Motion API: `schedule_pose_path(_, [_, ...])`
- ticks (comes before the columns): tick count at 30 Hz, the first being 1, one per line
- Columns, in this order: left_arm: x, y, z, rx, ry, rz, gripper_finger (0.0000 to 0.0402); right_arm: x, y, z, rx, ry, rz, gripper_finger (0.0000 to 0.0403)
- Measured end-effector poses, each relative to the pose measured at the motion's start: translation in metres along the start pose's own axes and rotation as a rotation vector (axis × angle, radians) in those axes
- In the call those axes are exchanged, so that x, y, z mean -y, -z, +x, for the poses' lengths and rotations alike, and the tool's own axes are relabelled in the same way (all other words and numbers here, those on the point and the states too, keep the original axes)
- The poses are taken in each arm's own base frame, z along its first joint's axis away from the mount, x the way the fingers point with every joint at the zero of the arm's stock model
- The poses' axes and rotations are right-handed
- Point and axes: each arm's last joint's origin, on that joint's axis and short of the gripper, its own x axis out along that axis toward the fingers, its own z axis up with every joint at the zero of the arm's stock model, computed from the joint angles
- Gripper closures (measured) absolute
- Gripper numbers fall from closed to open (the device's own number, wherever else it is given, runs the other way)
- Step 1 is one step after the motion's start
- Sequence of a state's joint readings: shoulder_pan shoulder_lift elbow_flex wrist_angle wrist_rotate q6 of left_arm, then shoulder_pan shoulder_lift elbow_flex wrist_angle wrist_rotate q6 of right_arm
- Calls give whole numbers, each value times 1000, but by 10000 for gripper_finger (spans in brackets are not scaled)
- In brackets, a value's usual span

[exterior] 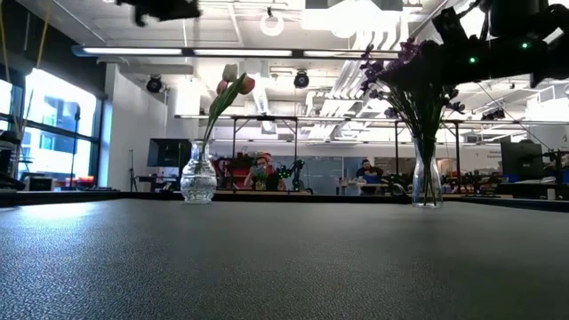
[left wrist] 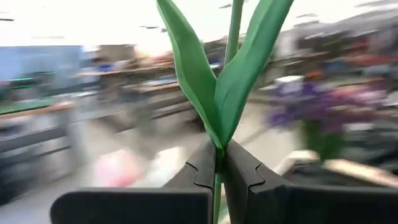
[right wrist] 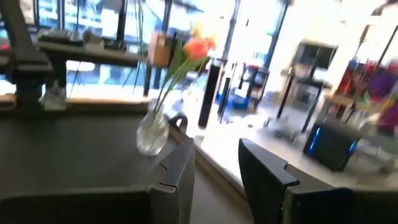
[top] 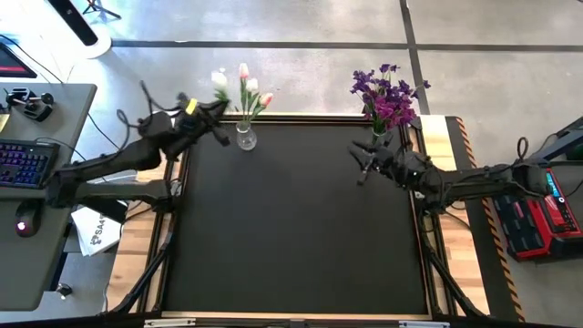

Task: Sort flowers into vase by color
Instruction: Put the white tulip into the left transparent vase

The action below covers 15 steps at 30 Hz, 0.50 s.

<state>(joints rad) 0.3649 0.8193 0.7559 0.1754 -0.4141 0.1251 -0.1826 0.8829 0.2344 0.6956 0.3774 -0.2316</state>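
Note:
A clear round vase (top: 246, 138) (exterior: 198, 180) (right wrist: 152, 134) stands at the table's far edge and holds pink tulips (top: 254, 91). A tall clear vase (top: 380, 138) (exterior: 426, 178) at the far right holds the bushy purple flowers (top: 388, 95) (exterior: 414, 76). My left gripper (top: 215, 116) (left wrist: 217, 168) is just left of the round vase, shut on a green tulip stem. A white bud (top: 219, 80) shows beyond it. My right gripper (top: 363, 162) (right wrist: 216, 171) hangs open above the table, near the purple vase, touching nothing. My left gripper pinches the tulip's green stem (left wrist: 218, 163) between its two fingers, just below where two long leaves (left wrist: 211, 81) branch off. The fingers lie across the stem. The stem and leaves rise past the fingertips, lifted clear of the table.
The black mat (top: 291, 228) covers the table between the arms. A desk with a keyboard (top: 23, 164) and mouse stands off the left side, and a red and black case (top: 533, 219) lies off the right. People and benches show in the room beyond the far edge.

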Motion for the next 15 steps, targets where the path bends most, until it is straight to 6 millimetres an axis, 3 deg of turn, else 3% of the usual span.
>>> schedule_pose_path(5, [-15,19,-7,-58,-193,38,401,15,-8,7,65,12,-23,295])
schedule_pose_path(10, [-19,43,5,4,-171,-14,401,18,-15,15,35,-47,-32,295])
schedule_pose_path(15, [-22,44,9,39,-181,-37,401,15,-18,22,4,-74,-33,295])
